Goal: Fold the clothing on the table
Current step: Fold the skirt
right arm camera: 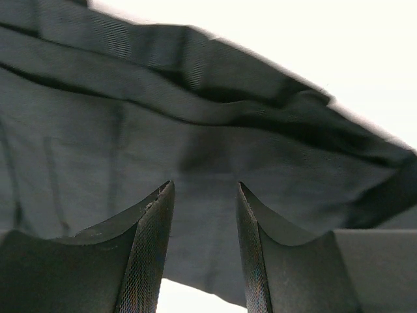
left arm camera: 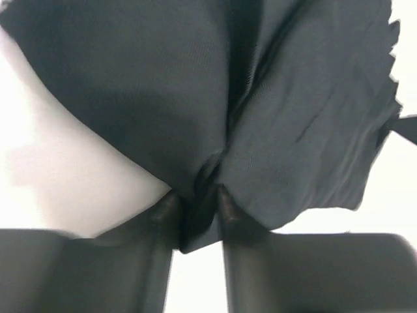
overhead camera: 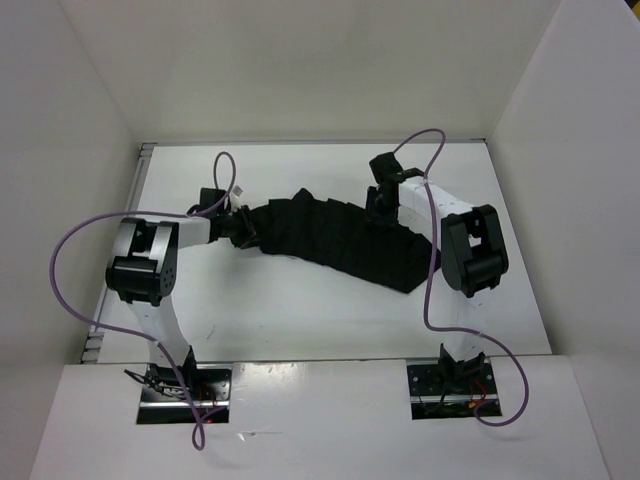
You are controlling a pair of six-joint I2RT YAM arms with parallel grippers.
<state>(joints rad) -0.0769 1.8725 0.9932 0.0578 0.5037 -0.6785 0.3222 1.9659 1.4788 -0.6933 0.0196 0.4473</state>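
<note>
The clothing [overhead camera: 340, 240] is a black pleated garment lying in a long band across the middle of the white table [overhead camera: 300, 320]. My left gripper [overhead camera: 243, 228] is at its left end. In the left wrist view the left gripper [left arm camera: 197, 199] has a bunched fold of the clothing [left arm camera: 130, 85] pinched between its fingertips [left arm camera: 225, 201], and the cloth puckers around them. My right gripper [overhead camera: 378, 205] is over the garment's far edge, right of centre. In the right wrist view the right gripper [right arm camera: 205, 186] stands open, tips against the clothing [right arm camera: 202, 150], with nothing between the fingers.
White walls [overhead camera: 560, 150] enclose the table on the left, back and right. Purple cables [overhead camera: 60, 270] loop from both arms. The arm bases [overhead camera: 185, 385] sit at the near edge.
</note>
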